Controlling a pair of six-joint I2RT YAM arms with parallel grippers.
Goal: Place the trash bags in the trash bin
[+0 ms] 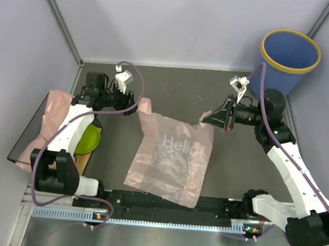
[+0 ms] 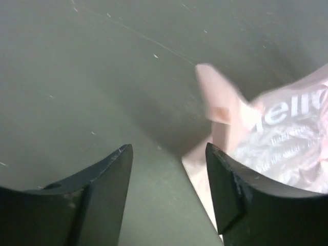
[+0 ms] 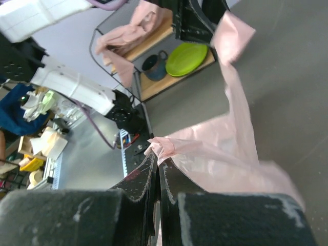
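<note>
Item: trash bag (image 1: 170,157), pale pink, white "Hello" lettering. One piece, hanging from the right gripper well apart from the trash bin (image 1: 283,81), on the bin's near-left. Progress: no pink shows inside the bin. This bag is gripped by one handle only and its body hangs above the table. Further pink bags (image 1: 56,107) lie heaped at the table edge opposite the bin, beside a green plate (image 1: 89,140). They look untouched, so by my reading nearly the whole task is left to do. Right gripper (image 3: 157,163): jaws closed tight on the bag's handle nearer the bin, film pinched and bunched between the fingers. The right arm is folded at the elbow, forearm reaching away from the bin, wrist high over the table, near the bin. Left gripper (image 2: 168,154): jaws roughly half apart, nothing between them. The handle farther from the bin (image 2: 218,97) stands just beyond one finger, outside the gap. The left arm is bent, wrist well above the table, fingers pointing toward the bin's side of the table.
</note>
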